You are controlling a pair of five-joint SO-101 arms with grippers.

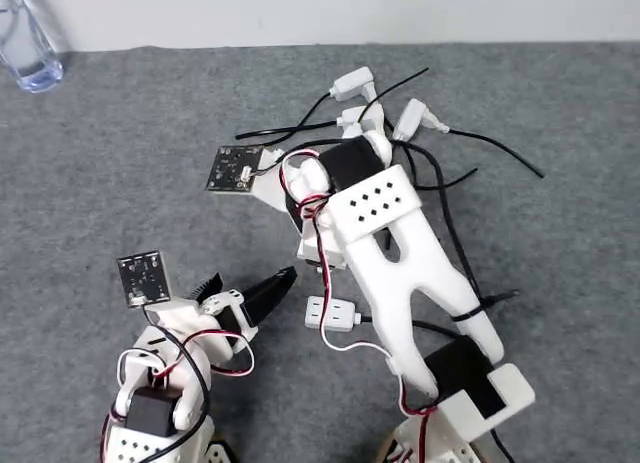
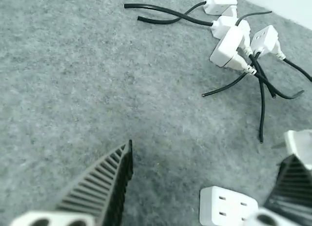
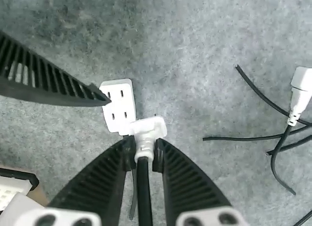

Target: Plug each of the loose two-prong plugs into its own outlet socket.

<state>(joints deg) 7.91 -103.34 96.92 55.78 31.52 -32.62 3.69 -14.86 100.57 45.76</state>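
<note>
Across the high view spreads grey felt, covering the table. From the lower right toward the centre stretches the white right arm, the biggest thing on the felt. The left arm sits in the lower left corner. A clear bottle stands at the upper left edge.

Black cords trail out from the upper centre, some running down beside the right arm. Just below centre a white outlet socket lies flat on the felt, slots up. At the upper centre lie the loose plugs — white and bunched close together.

The left gripper has its black fingers spread wide, one tip near the socket. In the right wrist view the right gripper pinches a white plug by its neck, its black cord running back between the fingers. The plug's head is held in the air, well above the felt and clear of the socket.
</note>
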